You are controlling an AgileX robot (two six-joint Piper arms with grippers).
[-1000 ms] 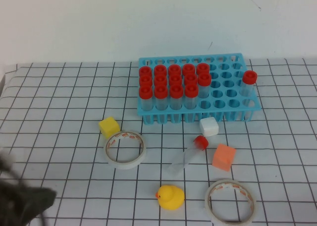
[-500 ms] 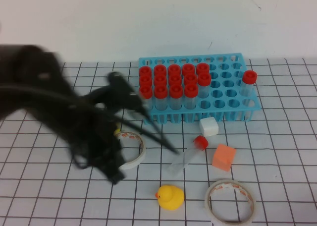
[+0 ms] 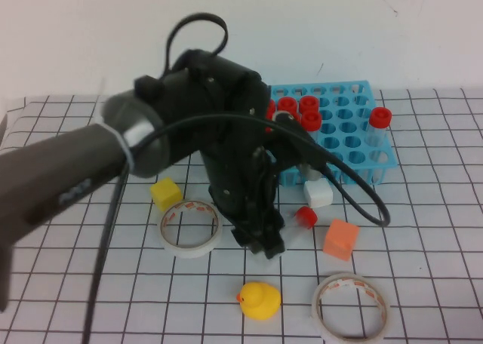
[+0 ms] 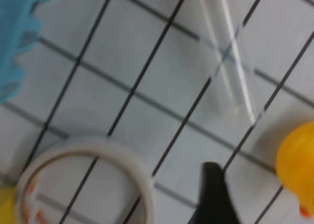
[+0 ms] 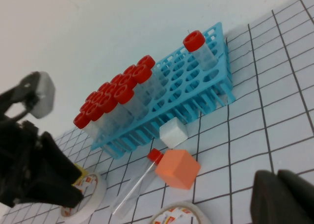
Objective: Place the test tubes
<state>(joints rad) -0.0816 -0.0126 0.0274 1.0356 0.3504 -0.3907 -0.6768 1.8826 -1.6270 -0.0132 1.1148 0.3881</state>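
High view, left gripper (image 3: 266,244) low over lying test tube (image 3: 305,217), its spread untellable, right gripper (image 5: 277,181) pressed together, orange cube (image 5: 177,169) ahead.

White surface (image 3: 423,284) with a black grid all over. Rack (image 3: 355,125) is bright blue, test tubes (image 3: 378,139) clear with red caps (image 3: 380,118). Duck (image 3: 260,299) and one cube (image 3: 166,193) are yellow, another cube (image 3: 340,239) orange, the third (image 3: 318,194) white. Tape rolls (image 3: 189,249) are white with reddish print. Left arm (image 3: 211,110) is black.
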